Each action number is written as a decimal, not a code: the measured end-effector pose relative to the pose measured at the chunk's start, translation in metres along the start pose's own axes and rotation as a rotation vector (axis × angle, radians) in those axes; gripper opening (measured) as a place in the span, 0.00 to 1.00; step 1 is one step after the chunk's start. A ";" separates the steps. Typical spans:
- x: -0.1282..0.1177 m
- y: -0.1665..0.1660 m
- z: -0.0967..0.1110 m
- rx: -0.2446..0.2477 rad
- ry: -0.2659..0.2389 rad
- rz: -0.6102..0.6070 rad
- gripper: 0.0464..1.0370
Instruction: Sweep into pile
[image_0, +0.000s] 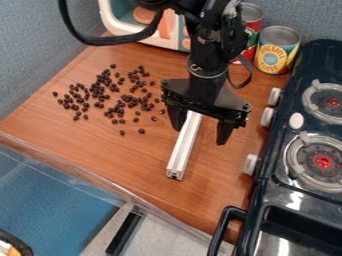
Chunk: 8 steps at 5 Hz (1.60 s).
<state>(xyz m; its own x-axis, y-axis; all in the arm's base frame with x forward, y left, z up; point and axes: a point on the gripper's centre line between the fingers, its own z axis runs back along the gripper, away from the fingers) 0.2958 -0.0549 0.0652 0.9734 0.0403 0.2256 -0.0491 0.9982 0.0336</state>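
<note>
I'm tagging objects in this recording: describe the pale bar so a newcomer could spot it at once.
Start from the black toy stove on the right and go left onto the wooden counter. Under the black pincer, a straight, pale bar slants toward the near edge. Its long, slim shape sets it apart from the small, dark beans scattered to its left.

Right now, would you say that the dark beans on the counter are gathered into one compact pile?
No, the dark beans lie scattered over the wooden counter, with gaps between many of them.
</note>
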 end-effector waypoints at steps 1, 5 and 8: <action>-0.004 0.000 -0.008 0.006 0.027 -0.002 0.96; -0.006 0.019 -0.054 0.059 0.084 -0.023 0.93; -0.003 0.048 -0.034 -0.031 0.133 0.024 0.33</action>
<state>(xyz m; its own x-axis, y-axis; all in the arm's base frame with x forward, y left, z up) 0.2984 -0.0052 0.0330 0.9931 0.0677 0.0953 -0.0679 0.9977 -0.0009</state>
